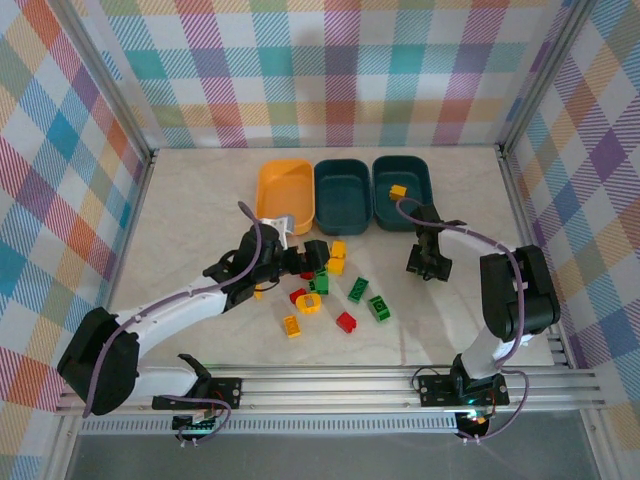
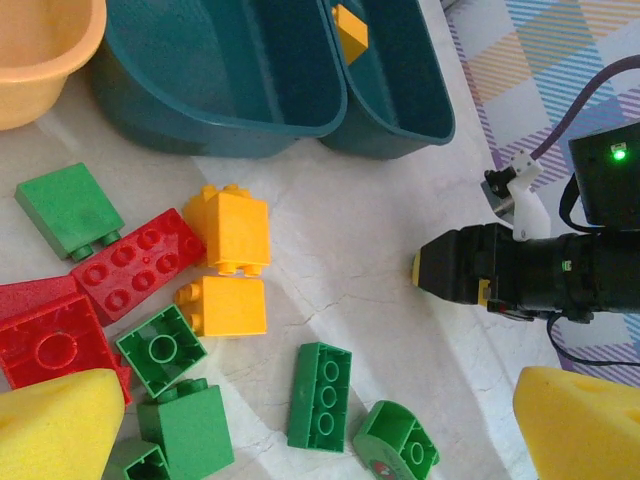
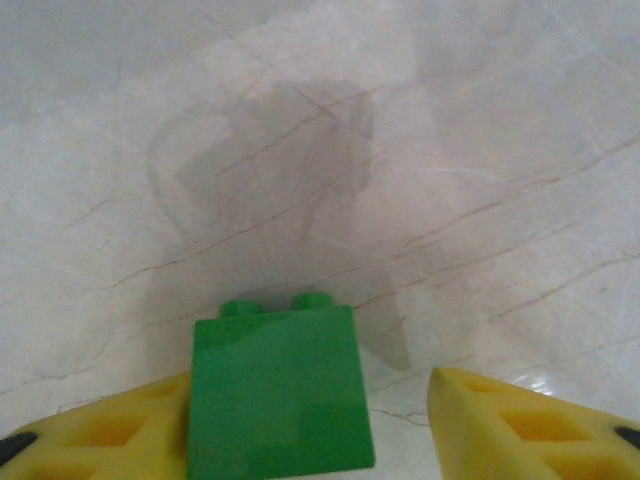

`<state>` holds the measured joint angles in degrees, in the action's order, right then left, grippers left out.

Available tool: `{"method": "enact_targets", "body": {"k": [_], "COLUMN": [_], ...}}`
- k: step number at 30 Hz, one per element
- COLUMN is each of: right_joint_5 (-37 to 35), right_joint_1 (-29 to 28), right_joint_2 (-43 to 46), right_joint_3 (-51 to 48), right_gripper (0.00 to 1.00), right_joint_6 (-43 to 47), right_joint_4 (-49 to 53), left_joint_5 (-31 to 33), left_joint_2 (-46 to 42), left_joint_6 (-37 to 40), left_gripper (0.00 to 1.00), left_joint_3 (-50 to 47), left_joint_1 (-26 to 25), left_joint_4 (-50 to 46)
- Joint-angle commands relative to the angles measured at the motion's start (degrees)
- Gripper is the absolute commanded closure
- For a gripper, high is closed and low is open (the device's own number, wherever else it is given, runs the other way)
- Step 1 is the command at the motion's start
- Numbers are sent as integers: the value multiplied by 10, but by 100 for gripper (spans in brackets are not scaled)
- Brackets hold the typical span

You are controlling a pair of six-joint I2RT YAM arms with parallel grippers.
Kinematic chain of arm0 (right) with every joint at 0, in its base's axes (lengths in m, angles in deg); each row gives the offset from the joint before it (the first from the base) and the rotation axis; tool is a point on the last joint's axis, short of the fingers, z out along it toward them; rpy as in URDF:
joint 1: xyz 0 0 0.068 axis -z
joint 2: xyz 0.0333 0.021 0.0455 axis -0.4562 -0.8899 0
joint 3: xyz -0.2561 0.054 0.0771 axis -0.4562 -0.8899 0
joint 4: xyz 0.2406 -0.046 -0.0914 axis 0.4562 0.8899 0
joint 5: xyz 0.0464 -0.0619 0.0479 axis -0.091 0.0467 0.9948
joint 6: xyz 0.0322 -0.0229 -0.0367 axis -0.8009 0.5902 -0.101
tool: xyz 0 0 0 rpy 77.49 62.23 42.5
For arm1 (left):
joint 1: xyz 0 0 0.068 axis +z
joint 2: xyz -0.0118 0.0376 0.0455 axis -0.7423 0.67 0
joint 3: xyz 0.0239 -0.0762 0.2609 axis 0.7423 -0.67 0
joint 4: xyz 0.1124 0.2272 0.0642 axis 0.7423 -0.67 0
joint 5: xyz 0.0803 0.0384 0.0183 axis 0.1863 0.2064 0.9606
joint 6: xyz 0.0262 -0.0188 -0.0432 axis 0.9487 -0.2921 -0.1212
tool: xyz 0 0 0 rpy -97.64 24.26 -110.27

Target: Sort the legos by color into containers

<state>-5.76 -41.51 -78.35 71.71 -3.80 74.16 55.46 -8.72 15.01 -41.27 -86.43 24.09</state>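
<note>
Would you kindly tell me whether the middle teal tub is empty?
Empty: the middle teal tub shows a bare floor from above, with nothing lying inside.

Pale, marble-veined desk (image 1: 200,200). Along the far edge, three shallow tubs in a close row: yellow-orange tub (image 1: 285,190) at left, middle teal tub (image 1: 342,195), right teal tub (image 1: 385,170). Around the desk's middle, toward the near edge, loose scatter of small red, green and yellow legos (image 1: 357,290).

Pale marbled table (image 1: 200,200) between plaid walls (image 1: 300,70).
</note>
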Motion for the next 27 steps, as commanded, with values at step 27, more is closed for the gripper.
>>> {"method": "enact_targets", "body": {"k": [27], "right_joint_5": [56], "right_joint_1": [-145], "right_joint_2": [-317], "right_joint_3": [567], "right_gripper": [83], "right_joint_6": [116], "right_joint_4": [45], "left_joint_5": [145], "left_joint_2": [-164], "left_joint_6": [-119], "left_gripper": [0], "left_joint_3": [-59], "left_joint_1": [157], "left_joint_4": [-285]}}
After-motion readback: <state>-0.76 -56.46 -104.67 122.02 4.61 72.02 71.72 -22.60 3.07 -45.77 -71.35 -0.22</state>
